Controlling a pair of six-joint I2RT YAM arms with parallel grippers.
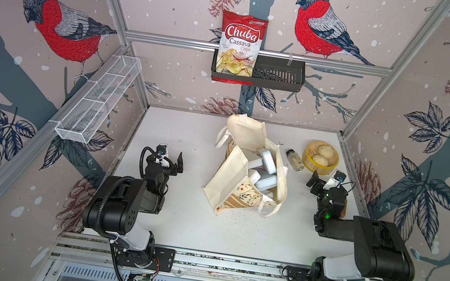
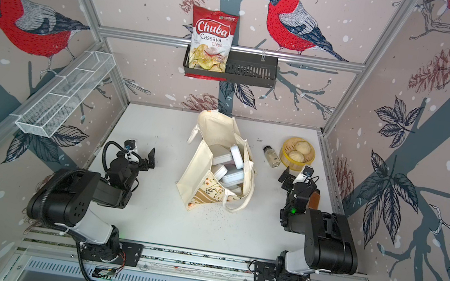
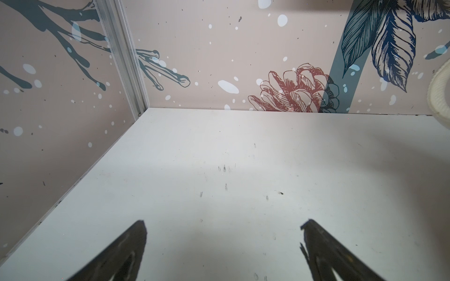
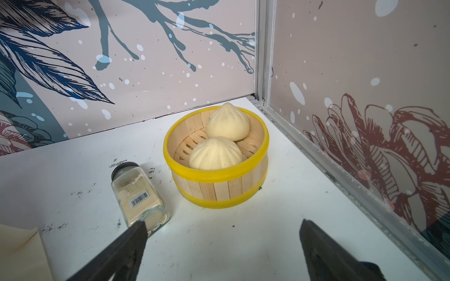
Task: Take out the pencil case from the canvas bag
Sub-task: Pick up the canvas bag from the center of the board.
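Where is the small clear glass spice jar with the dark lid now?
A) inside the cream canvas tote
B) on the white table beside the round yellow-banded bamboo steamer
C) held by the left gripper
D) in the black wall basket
B: the clear glass spice jar rests on the white table beside the yellow-banded bamboo steamer, outside the cream canvas bag.

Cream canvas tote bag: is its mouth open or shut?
Open. The cream canvas tote bag gapes in both top views, showing pale grey rounded cases inside.
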